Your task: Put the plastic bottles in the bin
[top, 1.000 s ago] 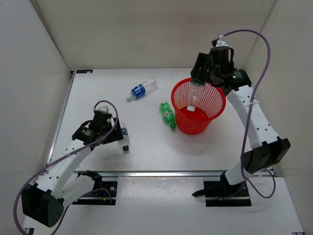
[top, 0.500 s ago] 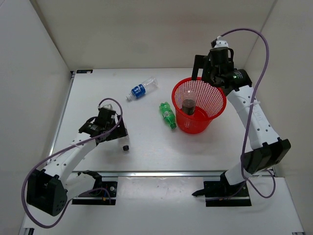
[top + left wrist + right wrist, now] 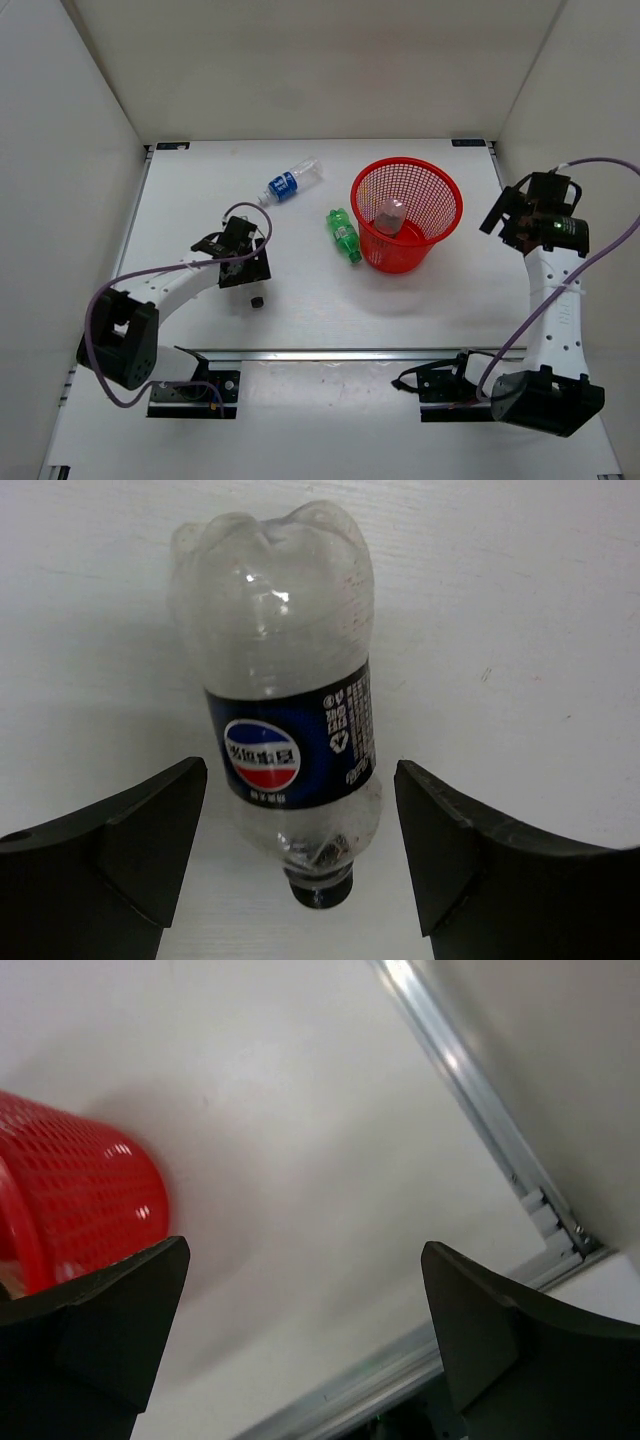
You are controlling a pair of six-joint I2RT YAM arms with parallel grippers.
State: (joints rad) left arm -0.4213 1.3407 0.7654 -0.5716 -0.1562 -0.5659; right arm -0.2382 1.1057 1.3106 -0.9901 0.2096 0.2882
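- My left gripper (image 3: pixel 300 770) is spread wide and holds nothing. The dark-label bottle (image 3: pixel 285 710) lies on the table (image 3: pixel 520 630) between its fingers, cap toward me.
- It looks empty, so probably light, thin-walled and easily dented. I'd close gently across the labelled middle.
- From above, my wrist hides most of it.
- The blue-label bottle (image 3: pixel 288 183) lies farther off, and the green bottle (image 3: pixel 344 236) is just left of the bin (image 3: pixel 405 162).
- One bottle (image 3: pixel 390 214) sits inside the bin, its label unreadable.
- My right gripper (image 3: pixel 305 1248) is open and empty, right of the bin.
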